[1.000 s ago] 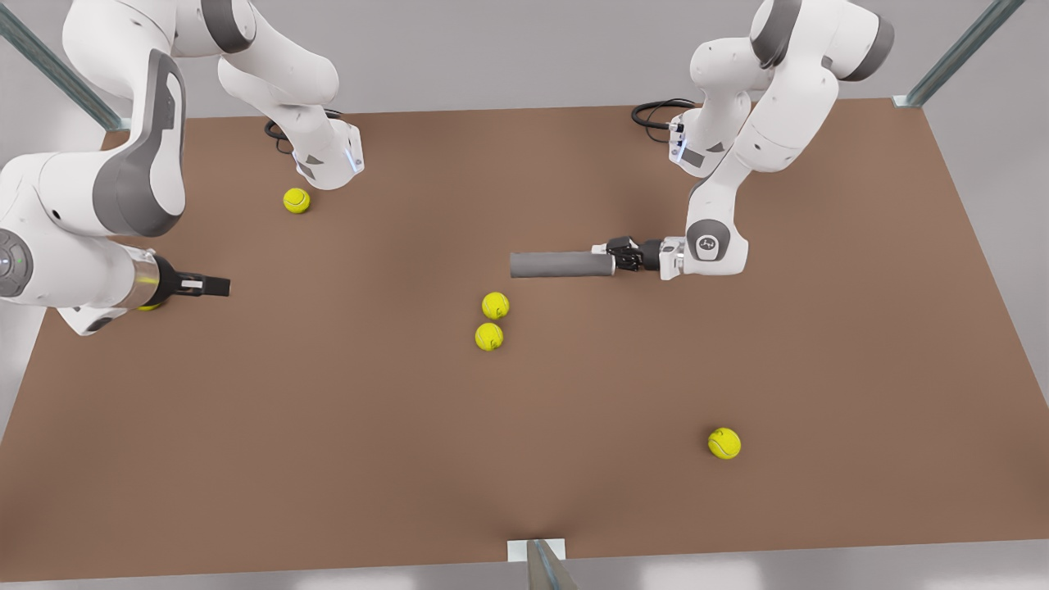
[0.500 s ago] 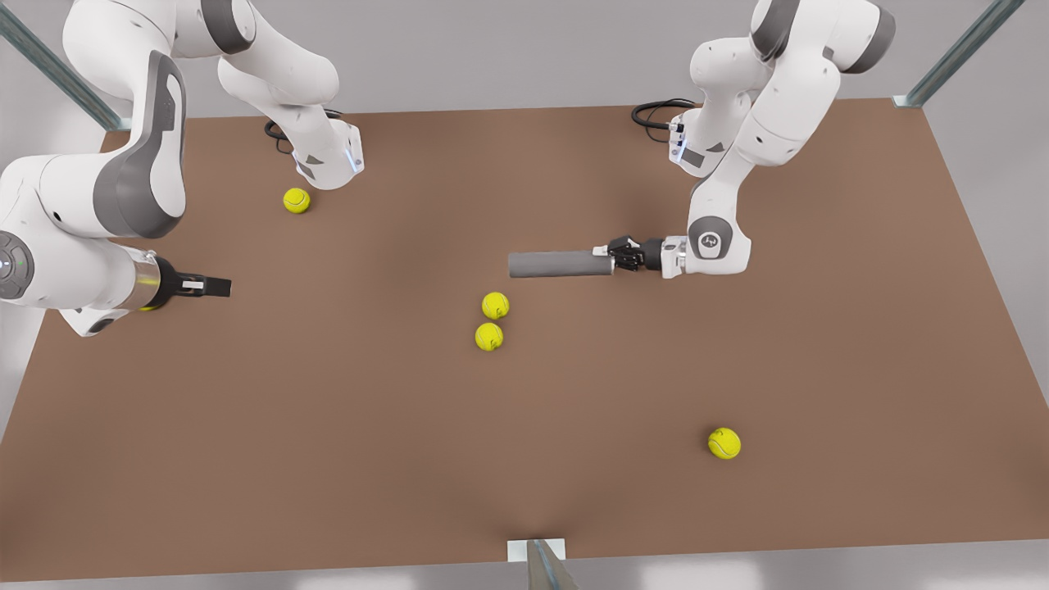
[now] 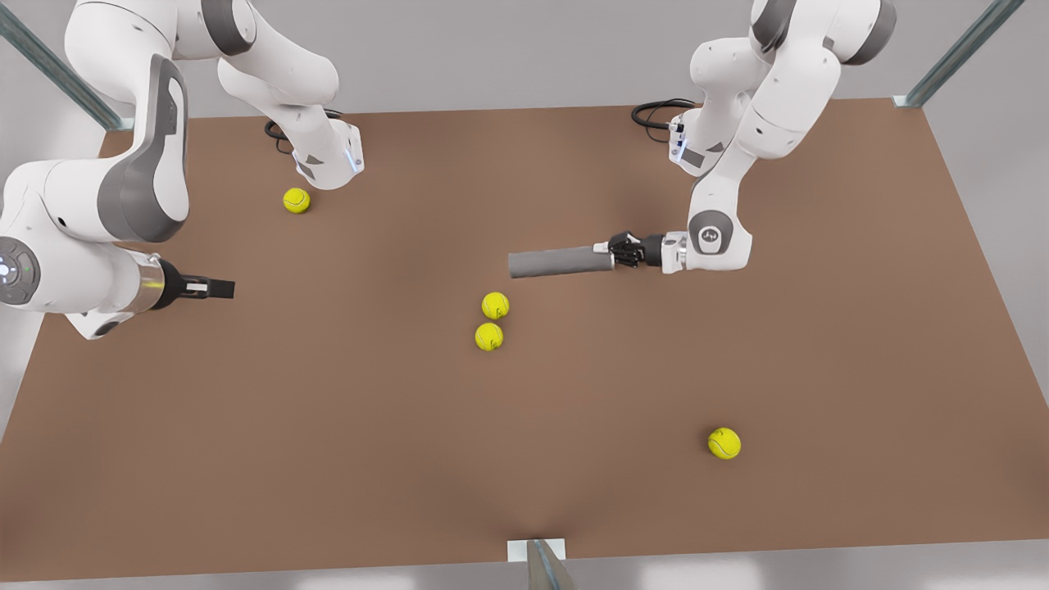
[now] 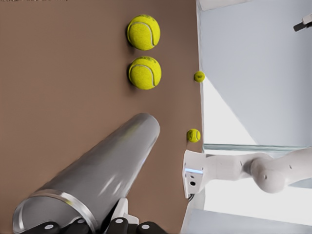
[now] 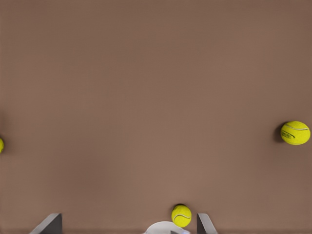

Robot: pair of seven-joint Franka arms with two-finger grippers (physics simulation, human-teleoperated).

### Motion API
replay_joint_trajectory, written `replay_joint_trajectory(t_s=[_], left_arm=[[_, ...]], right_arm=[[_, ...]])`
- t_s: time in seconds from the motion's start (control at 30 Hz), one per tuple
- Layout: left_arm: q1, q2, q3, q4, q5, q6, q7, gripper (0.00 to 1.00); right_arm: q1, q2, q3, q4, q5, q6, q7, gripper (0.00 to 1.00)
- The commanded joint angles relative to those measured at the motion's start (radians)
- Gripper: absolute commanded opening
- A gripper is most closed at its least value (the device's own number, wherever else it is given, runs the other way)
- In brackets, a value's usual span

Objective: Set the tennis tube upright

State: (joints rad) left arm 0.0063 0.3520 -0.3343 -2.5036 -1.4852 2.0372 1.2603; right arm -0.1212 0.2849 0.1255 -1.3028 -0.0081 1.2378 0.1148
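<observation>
The tennis tube [image 3: 560, 262] is pinched at its rimmed end by the left hand [image 3: 620, 251], held horizontal; uprighting remains. The right hand [image 3: 215, 288], spread, waits far right.

left gripper [image 3: 616, 252] clamped — right gripper [image 3: 223, 288] waits, fingers apart.

The brown desk [image 3: 328, 426] carries five tennis balls: two touching near its middle [image 3: 495, 306] [image 3: 489, 337], one by an arm base [image 3: 297, 200], one under the right arm, one apart near the front [image 3: 724, 443].

Bright even light, soft faint shadows, perhaps slight blur, glare on tube rim [image 4: 53, 202]
</observation>
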Motion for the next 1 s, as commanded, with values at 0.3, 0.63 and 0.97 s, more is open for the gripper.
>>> replay_joint_trajectory(t_s=[0.3, 0.63, 0.97], left_arm=[[-0.003, -0.074, 0.0, -0.034, -0.003, -0.005, 0.002, 0.26], [-0.005, -0.157, 0.0, -0.052, 0.0, 0.052, -0.01, 0.26], [-0.005, -0.246, 0.0, -0.058, 0.137, 0.061, -0.182, 0.26]], right_arm=[[0.014, -0.003, 0.0, 0.0, -0.007, 0.0, 0.003, 1.0], [0.014, -0.003, 0.0, 0.0, -0.006, 0.0, 0.003, 1.0], [0.017, -0.003, 0.0, 0.0, -0.009, 0.0, 0.003, 1.0]])
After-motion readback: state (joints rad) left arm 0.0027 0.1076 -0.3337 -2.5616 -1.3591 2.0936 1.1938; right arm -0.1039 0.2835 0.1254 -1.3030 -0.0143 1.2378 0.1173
